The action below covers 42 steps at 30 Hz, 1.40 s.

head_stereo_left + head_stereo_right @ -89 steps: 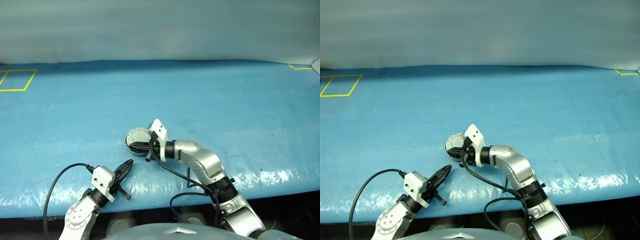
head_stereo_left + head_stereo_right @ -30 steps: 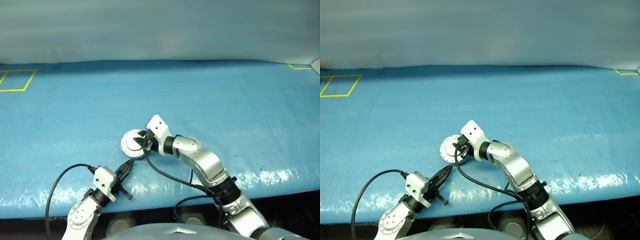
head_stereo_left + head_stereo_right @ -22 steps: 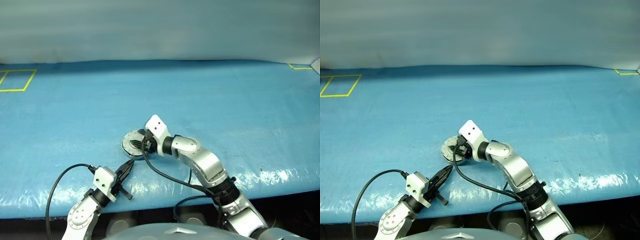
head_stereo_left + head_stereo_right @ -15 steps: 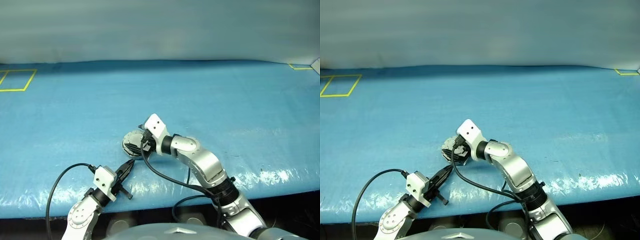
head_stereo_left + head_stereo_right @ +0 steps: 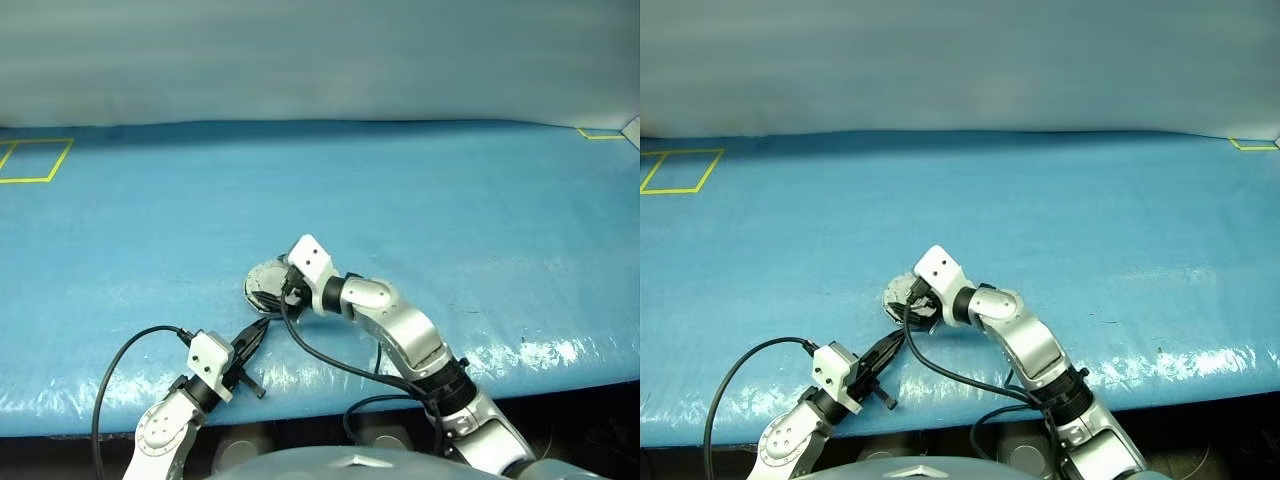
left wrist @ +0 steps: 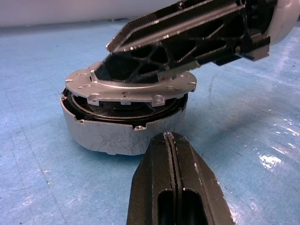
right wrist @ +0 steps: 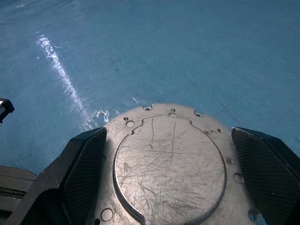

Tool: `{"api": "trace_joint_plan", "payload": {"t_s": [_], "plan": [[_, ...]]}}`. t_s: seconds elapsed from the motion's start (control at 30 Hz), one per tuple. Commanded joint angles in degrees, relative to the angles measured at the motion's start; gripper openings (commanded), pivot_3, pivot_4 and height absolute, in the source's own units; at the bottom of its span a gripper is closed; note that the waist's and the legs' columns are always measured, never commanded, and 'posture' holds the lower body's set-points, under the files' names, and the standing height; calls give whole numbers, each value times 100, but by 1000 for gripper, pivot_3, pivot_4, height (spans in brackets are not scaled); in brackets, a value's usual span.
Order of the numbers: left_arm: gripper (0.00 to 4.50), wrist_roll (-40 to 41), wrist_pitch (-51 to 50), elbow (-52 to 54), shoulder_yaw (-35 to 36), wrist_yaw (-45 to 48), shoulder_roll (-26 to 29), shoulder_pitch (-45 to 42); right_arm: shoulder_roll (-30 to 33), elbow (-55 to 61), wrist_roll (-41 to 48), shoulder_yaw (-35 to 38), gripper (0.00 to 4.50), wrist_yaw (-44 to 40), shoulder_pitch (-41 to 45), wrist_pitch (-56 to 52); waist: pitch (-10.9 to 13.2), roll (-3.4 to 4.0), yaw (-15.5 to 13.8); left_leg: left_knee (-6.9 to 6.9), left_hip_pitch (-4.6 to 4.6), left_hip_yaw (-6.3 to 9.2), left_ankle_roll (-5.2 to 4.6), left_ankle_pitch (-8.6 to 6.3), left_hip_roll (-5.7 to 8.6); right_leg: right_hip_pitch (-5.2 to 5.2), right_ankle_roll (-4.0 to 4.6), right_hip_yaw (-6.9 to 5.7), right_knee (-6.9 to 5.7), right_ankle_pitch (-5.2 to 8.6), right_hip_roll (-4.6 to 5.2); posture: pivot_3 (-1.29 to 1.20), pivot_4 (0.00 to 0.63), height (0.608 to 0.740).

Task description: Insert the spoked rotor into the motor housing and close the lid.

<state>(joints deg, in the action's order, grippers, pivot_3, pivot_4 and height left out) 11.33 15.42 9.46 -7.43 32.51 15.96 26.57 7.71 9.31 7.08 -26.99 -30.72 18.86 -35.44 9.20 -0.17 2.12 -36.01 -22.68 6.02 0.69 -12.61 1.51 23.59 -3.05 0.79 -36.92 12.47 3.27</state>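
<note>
The motor housing (image 6: 112, 133), a round grey puck, sits on the blue table near its front edge. The lid (image 7: 168, 164) lies on top of it, plain scratched outer face up, with a thin gap showing around its edge in the left wrist view. My right gripper (image 5: 285, 290) is open just above the lid, one black finger (image 7: 79, 173) on each side of it. My left gripper (image 6: 172, 140) is shut and empty, pointing at the housing from a short way in front without touching it. The spoked rotor is hidden.
The blue table cover (image 5: 450, 220) stretches wide behind and to both sides. A yellow tape rectangle (image 5: 30, 160) marks the far left and a yellow corner mark (image 5: 600, 133) the far right. The table's front edge (image 5: 320, 405) runs just behind my left gripper.
The lid, tilted up with its segmented inner face showing a second ago, has come down onto the housing. My right gripper has opened over it. The left arm has kept still.
</note>
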Motion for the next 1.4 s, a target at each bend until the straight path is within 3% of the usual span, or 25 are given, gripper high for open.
{"api": "trace_joint_plan", "payload": {"t_s": [0.03, 0.13, 0.23, 0.33, 1.1, 1.4], "plan": [[0, 35, 24, 102, -7, -12, -7, 6, -16, 5, -61, -19, 4470, -3, -16, 257, 0, 0, 1, 0, 0, 0, 0, 0, 0, 0, 0, 0, 0, 0, 0, 0, 150, 740], [0, 33, 23, 102, -13, -13, -9, 0, -34, -77, -86, 6, 4470, 12, -31, 328, 0, 0, 0, 0, 0, 0, 0, 0, 0, 0, 0, 0, 0, 0, -1, 0, 150, 740], [0, 29, 21, 101, -16, -14, -11, -11, -52, -128, -130, 28, 3924, 45, -36, 391, 0, 0, 0, 0, 0, 0, 0, 0, 0, 0, 0, 0, 0, 0, -1, 0, 150, 740], [0, 27, 21, 98, -10, -16, -8, -15, -71, -103, -134, 39, 3046, 40, -35, 382, 0, 0, -2, -1, 1, 1, 0, 0, 0, -2, 0, 0, -1, 0, -1, 0, 150, 740], [0, 7, 22, 89, -18, -20, -3, 45, -267, 358, -478, -349, 3049, 456, 294, -689, 0, 0, 1, -3, 1, 1, 0, 0, 0, -1, 0, 0, -1, 0, 0, 0, 150, 740], [0, 11, -6, 114, -35, 9, 16, 55, -630, 376, -475, -137, 3049, 941, 256, -1299, -1, 0, 3, -3, 2, 2, 0, 0, -2, 0, 0, 0, -2, 0, -1, 0, 150, 740]]}}
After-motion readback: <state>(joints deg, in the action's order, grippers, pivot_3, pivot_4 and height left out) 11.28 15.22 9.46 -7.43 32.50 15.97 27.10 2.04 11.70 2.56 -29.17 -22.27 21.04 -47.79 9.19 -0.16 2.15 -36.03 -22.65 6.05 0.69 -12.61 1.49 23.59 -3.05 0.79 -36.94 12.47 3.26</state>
